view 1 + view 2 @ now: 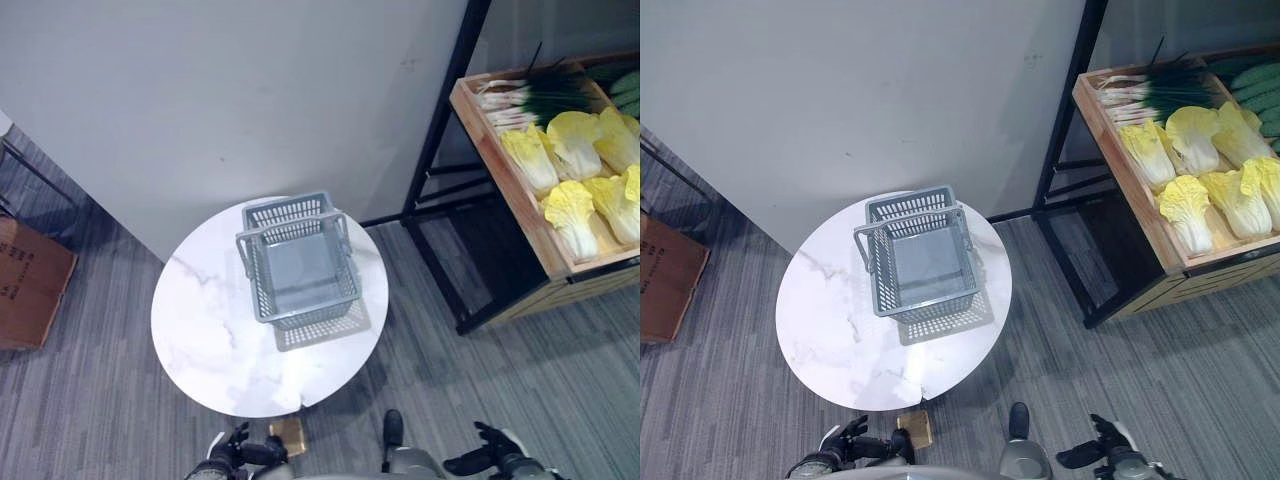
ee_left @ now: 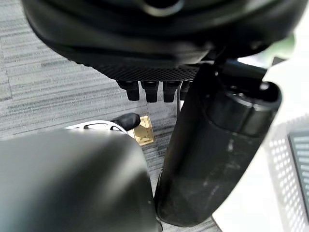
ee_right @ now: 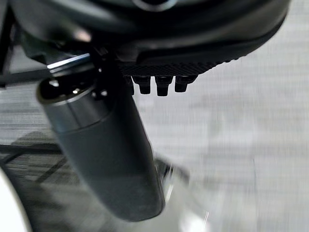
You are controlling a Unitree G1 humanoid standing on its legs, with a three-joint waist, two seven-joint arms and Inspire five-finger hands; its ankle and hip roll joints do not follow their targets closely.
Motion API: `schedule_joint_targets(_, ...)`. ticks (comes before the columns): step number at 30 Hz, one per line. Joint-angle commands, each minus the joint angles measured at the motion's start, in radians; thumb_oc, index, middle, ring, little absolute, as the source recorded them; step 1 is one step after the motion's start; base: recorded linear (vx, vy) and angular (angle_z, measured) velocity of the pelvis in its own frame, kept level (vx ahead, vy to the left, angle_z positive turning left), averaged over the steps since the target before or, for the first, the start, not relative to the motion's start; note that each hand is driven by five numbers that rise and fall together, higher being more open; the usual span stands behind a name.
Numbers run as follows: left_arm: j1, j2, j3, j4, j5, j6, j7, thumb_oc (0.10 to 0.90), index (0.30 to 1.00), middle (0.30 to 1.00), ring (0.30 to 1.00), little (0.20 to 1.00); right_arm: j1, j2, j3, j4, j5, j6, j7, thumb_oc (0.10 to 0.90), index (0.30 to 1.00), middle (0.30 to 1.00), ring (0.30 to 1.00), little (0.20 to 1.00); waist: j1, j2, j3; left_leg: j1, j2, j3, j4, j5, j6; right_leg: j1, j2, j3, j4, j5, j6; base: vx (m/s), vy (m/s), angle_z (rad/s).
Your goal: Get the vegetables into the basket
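On the round white marble table (image 1: 205,330) a grey plastic basket (image 1: 298,262) stands upright toward the far edge, its handles up, with bare tabletop on the near and left sides. Grey carpet (image 1: 1160,370) lies open between the table and a black metal rack (image 1: 1065,160) on the right. A wooden crate (image 1: 520,200) on that rack holds yellow cabbages (image 1: 570,150) with green onions (image 1: 530,95) behind them; the right eye view also shows green cucumbers (image 1: 1258,85) at the crate's far corner. A brown cardboard box (image 1: 30,285) sits at the left edge. Both hands hang low by the near edge, well apart from the crate: the left hand (image 1: 243,452) below the table's near rim, the right hand (image 1: 1102,448) over carpet. Each wrist view shows straight fingertips (image 2: 149,91) clasping nothing, likewise the right (image 3: 161,85)
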Motion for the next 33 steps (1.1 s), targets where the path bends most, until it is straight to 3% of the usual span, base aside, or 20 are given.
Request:
schedule_joint_targets(1,0.008,0.053,0.014,0.012,0.021,-0.025,0.004,0.9,1.0,1.0,1.0,1.0,-0.02,-0.199,0.002,-0.287,-0.202,-0.07,-0.065,0.9,1.0,1.0,1.0,1.0,-0.017,-0.079,0.0,-0.004,-0.019,-0.013,0.005,0.059,-0.004,0.032,-0.079,0.015,0.033,0.007,0.086,0.0,0.062,-0.03)
schedule_joint_targets(5,0.027,0.05,0.044,0.017,0.08,-0.019,0.012,0.9,1.0,1.0,1.0,1.0,0.008,-0.453,-0.041,-0.786,-0.39,-0.118,-0.04,0.9,1.0,1.0,1.0,1.0,-0.027,-0.097,-0.01,0.008,-0.031,-0.003,0.005,0.044,0.0,0.036,-0.092,0.024,0.033,0.018,0.099,0.01,0.055,-0.09)
schedule_joint_targets(9,0.025,0.044,0.057,0.032,0.097,-0.01,0.011,0.9,1.0,1.0,1.0,1.0,-0.004,-0.515,-0.095,-0.999,-0.431,-0.138,-0.042,0.9,1.0,1.0,1.0,1.0,-0.018,-0.102,-0.018,0.008,-0.032,-0.001,0.005,0.037,0.0,0.045,-0.1,0.015,0.021,0.026,0.104,0.0,0.02,-0.01)
schedule_joint_targets(13,0.018,0.047,0.073,0.033,0.084,-0.007,0.017,0.9,1.0,1.0,1.0,1.0,-0.07,-0.522,-0.09,-1.1,-0.437,-0.141,-0.059,0.9,1.0,1.0,1.0,1.0,0.002,-0.107,-0.023,0.003,-0.031,-0.008,0.005,0.038,-0.001,0.052,-0.103,0.001,0.014,0.027,0.105,0.0,0.006,0.04)
schedule_joint_targets(15,0.012,0.052,0.071,0.034,0.091,-0.004,0.03,0.9,1.0,1.0,1.0,1.0,-0.162,-0.52,-0.042,-1.148,-0.436,-0.141,-0.064,0.9,1.0,1.0,1.0,1.0,0.021,-0.11,-0.024,-0.003,-0.031,-0.014,0.005,0.04,-0.001,0.056,-0.105,-0.007,0.011,0.026,0.105,-0.01,-0.005,0.17)
schedule_joint_targets(16,0.006,0.055,0.048,0.032,0.096,-0.003,0.039,0.9,1.0,1.0,1.0,1.0,-0.302,-0.496,0.038,-1.189,-0.429,-0.135,-0.066,0.9,1.0,1.0,1.0,1.0,0.051,-0.113,-0.023,-0.01,-0.032,-0.021,0.005,0.042,-0.003,0.059,-0.107,-0.013,0.007,0.026,0.105,-0.02,-0.003,0.13)
schedule_joint_targets(18,0.004,0.057,0.042,0.031,0.097,-0.001,0.042,0.9,1.0,1.0,1.0,1.0,-0.371,-0.477,0.083,-1.193,-0.42,-0.131,-0.066,0.9,1.0,1.0,1.0,1.0,0.059,-0.113,-0.021,-0.014,-0.031,-0.023,0.005,0.044,-0.004,0.06,-0.107,-0.017,0.006,0.026,0.104,-0.01,-0.001,0.07)
schedule_joint_targets(23,-0.007,0.066,0.009,0.019,0.072,0.0,0.059,0.9,1.0,1.0,1.0,1.0,-0.699,-0.342,0.315,-1.086,-0.378,-0.1,-0.067,0.9,1.0,1.0,1.0,1.0,0.099,-0.113,0.002,-0.038,-0.028,-0.037,0.005,0.058,-0.011,0.052,-0.106,-0.025,0.004,0.028,0.099,-0.05,-0.01,0.12)
schedule_joint_targets(27,-0.039,0.073,-0.036,0.017,0.028,-0.015,0.082,0.9,1.0,1.0,1.0,1.0,-1.009,-0.208,0.5,-0.764,-0.352,-0.045,-0.088,0.9,1.0,1.0,1.0,1.0,0.129,-0.115,0.04,-0.082,-0.016,-0.051,0.005,0.081,-0.018,0.019,-0.1,-0.03,0.003,0.038,0.092,-0.08,-0.018,0.16)
schedule_joint_targets(31,-0.073,0.081,-0.095,-0.031,0.024,-0.045,0.11,0.9,1.0,1.0,1.0,1.0,-1.129,-0.142,0.555,-0.582,-0.323,-0.035,-0.12,0.9,1.0,1.0,1.0,1.0,0.157,-0.111,0.07,-0.128,-0.013,-0.069,0.005,0.098,-0.022,-0.015,-0.096,-0.037,0.006,0.044,0.089,-0.08,-0.014,0.05)
schedule_joint_targets(33,-0.074,0.08,-0.094,-0.031,0.024,-0.045,0.109,0.9,1.0,1.0,1.0,1.0,-1.132,-0.14,0.557,-0.578,-0.322,-0.037,-0.121,0.9,1.0,1.0,1.0,1.0,0.156,-0.11,0.069,-0.129,-0.013,-0.07,0.005,0.099,-0.022,-0.016,-0.096,-0.037,0.007,0.044,0.089,-0.04,-0.007,0.07)
